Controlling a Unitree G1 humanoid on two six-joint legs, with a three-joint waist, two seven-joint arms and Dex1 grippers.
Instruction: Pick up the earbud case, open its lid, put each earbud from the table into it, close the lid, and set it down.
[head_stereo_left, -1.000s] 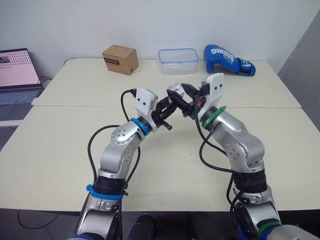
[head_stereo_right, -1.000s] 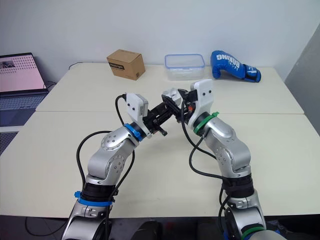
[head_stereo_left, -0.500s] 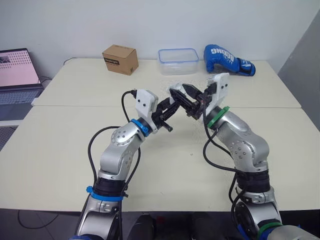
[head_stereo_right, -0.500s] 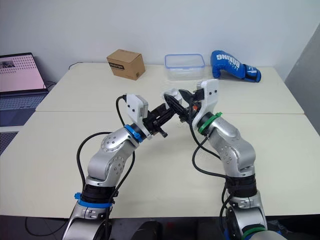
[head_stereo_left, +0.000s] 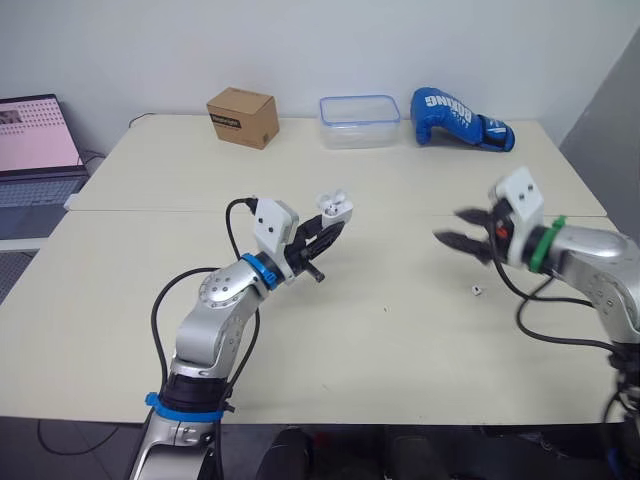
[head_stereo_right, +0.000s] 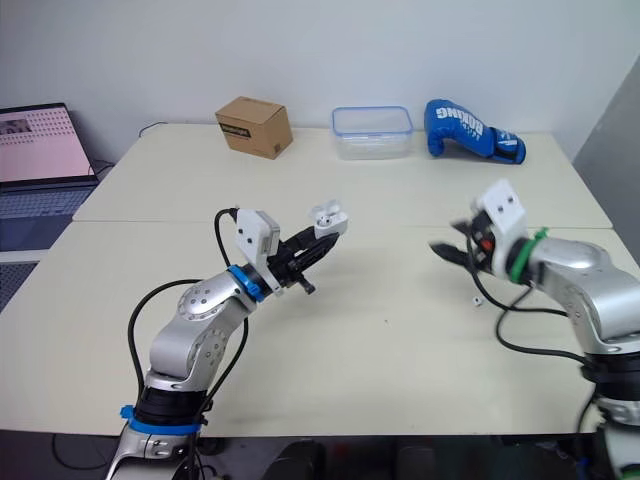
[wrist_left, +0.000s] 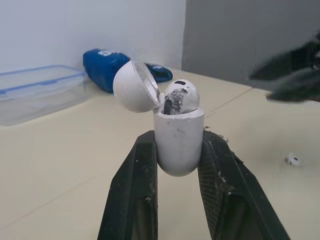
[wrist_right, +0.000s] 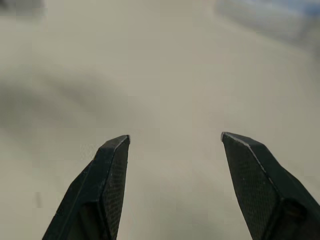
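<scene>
My left gripper (head_stereo_left: 322, 234) is shut on the white earbud case (wrist_left: 178, 135), held above the table left of centre. Its lid (wrist_left: 135, 87) is swung open, and one earbud (wrist_left: 179, 96) sits in the case. The case (head_stereo_left: 333, 205) also shows in the left eye view at the fingertips. My right gripper (head_stereo_left: 455, 242) hangs open and empty over the right side of the table, blurred. A small white earbud (head_stereo_left: 477, 290) lies on the table just below and beside the right gripper; it is also a speck (wrist_left: 292, 160) in the left wrist view.
At the back of the table stand a brown cardboard box (head_stereo_left: 241, 116), a clear plastic container with a blue rim (head_stereo_left: 358, 107) and a blue boxing glove (head_stereo_left: 458, 117). A laptop (head_stereo_left: 35, 140) sits on a lower surface at the far left. A seam (head_stereo_left: 150, 212) runs across the table.
The right arm has pulled away from the case to the right and lowered, its fingers now open. The left arm has drawn back and down slightly, still holding the open case.
</scene>
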